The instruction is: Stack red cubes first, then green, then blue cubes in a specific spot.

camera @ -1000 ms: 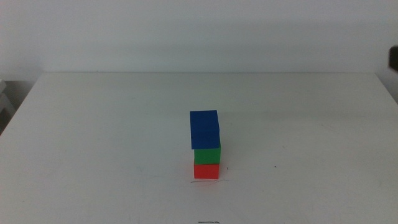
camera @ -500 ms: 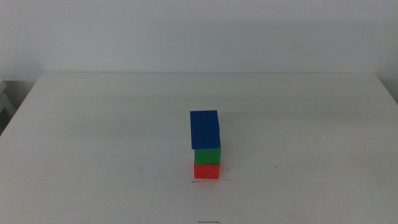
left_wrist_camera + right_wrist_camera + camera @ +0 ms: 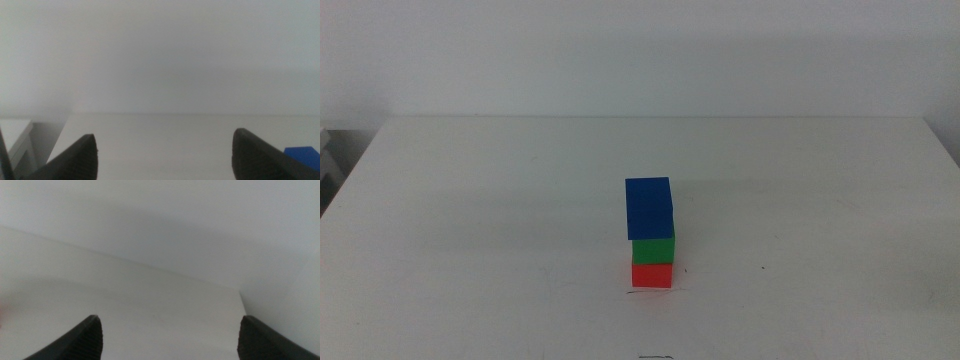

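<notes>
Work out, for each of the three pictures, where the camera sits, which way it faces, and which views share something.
Middle view: above the table's near edge, looking forward and down at the red cube, green cube and blue cube; no arm shows.
Left wrist view: on the left arm, high, facing the wall; open left pincer; shares the blue cube.
Right wrist view: on the right arm, facing the wall; open right pincer.

A white table (image 3: pixel 470 220) fills the middle view, backed by a plain pale wall (image 3: pixel 640 50) (a white object (image 3: pixel 325 160) sits past its left edge).
</notes>
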Tool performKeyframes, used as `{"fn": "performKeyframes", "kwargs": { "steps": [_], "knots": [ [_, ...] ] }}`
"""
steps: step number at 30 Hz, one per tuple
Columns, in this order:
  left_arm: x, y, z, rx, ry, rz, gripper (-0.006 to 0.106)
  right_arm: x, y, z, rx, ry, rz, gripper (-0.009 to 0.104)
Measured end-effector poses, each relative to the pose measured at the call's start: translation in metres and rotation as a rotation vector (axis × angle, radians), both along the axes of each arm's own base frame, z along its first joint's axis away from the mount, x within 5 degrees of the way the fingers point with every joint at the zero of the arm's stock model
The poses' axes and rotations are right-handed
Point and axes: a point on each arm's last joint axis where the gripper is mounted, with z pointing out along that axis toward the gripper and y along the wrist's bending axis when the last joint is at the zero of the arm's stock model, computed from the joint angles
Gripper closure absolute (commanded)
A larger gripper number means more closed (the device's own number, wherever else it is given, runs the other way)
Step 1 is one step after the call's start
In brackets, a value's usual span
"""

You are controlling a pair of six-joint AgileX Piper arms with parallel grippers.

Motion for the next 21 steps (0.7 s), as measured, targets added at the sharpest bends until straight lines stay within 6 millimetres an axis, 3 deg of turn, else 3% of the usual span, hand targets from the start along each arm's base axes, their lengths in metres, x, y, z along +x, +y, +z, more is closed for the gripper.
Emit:
{"fn": "performKeyframes", "kwargs": {
  "steps": [5,10,15,21],
  "knots": [
    [0.003,-0.001,-0.037,-0.001,-0.02,-0.003,0.011,-0.006,-0.001,-0.044,0.001,-0.006,-0.004,0.019],
    [0.006,-0.001,-0.081,0.006,0.039,-0.004,0.011,-0.001,-0.001,-0.071,0.009,0.015,-0.012,0.019],
    [0.007,-0.001,-0.121,0.013,0.108,-0.005,0.011,0.001,-0.002,-0.085,0.012,0.022,-0.019,0.019],
    [0.007,-0.001,-0.151,0.011,0.114,-0.007,0.011,0.002,-0.002,-0.083,0.015,-0.017,-0.024,0.019]
  ]
}}
